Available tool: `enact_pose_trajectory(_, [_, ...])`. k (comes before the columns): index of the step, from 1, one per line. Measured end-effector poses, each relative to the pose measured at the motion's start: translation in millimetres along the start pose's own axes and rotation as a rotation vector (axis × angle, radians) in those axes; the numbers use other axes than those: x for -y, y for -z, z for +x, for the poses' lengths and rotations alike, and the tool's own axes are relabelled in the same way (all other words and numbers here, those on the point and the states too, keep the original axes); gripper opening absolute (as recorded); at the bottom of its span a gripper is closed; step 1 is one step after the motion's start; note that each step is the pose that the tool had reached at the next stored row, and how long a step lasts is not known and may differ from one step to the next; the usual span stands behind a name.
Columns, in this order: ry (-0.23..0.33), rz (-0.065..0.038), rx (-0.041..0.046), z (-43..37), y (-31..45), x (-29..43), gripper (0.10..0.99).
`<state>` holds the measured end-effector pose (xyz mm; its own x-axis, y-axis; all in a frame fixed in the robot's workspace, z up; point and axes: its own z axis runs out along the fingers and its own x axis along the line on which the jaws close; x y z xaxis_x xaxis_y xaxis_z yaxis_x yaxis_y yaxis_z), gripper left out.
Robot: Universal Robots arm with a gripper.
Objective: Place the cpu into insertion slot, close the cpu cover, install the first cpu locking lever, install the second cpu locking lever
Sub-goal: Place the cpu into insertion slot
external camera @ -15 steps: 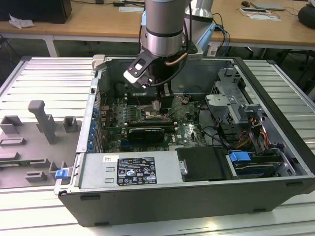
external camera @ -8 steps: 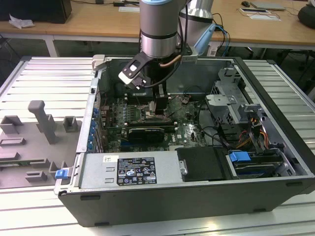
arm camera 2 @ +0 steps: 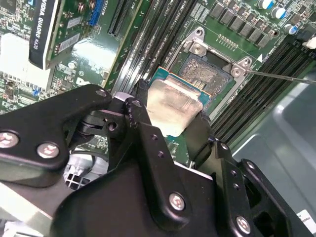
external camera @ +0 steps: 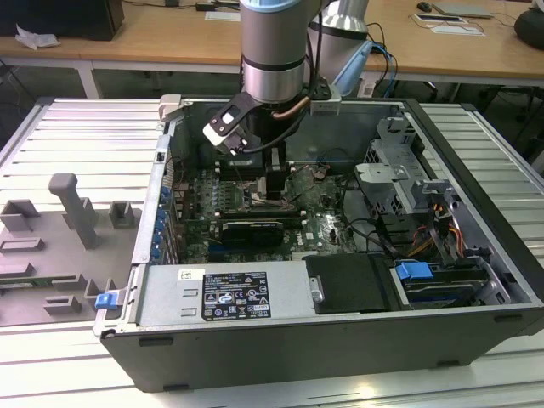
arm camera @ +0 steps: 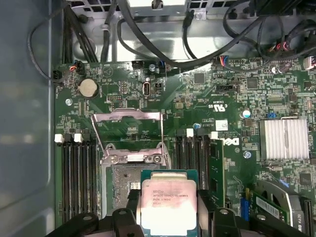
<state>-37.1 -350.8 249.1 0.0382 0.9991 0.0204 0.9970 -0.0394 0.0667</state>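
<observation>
From my station I see a ribbed, pale metal worktop (external camera: 85, 136) carrying an open black computer case (external camera: 340, 348). Wooden desks (external camera: 170, 38) run across the upper part of the exterior view. Grey moulded fixtures (external camera: 76, 208) stand on the worktop toward the exterior view's left.

The arm reaches down into the case, with its gripper (external camera: 276, 183) low over the green motherboard (arm camera: 222, 89) near the centre of the frame. In both wrist views the matte black jaws pinch the cpu (arm camera 2: 170, 106) (arm camera: 169, 205) by opposite edges. The cpu is a flat square with a dull, brushed silvery top on a green substrate.

It sits over one edge of the insertion slot (arm camera: 121, 182), whose dark, finely pinned centre shows beside it. I cannot tell whether chip and socket touch.

The cpu cover (arm camera: 129, 116), a thin silvery frame with a large window, lies flipped open beyond the slot. Long black memory slots (arm camera: 79, 173) flank the socket, and a finned silver heatsink (arm camera: 286, 139) sits well apart.
</observation>
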Motion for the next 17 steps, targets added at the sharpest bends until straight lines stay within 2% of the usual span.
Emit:
enact_pose_trajectory(2, [0.0, 0.0, 0.0001, 2.0, -3.3, 0.4, 0.537])
enact_pose_trajectory(4, [0.002, 0.001, -0.0001, 9.0, -7.1, 0.9, 0.537])
enact_pose_trajectory(8, [0.039, 0.002, -0.0028, 11.8, -11.5, 2.2, 0.537])
enact_pose_trajectory(9, [0.041, 0.002, -0.0032, 14.8, -13.9, 3.2, 0.537])
enact_pose_trajectory(17, [0.041, 0.002, -0.0033, 22.4, -24.7, 6.8, 0.537])
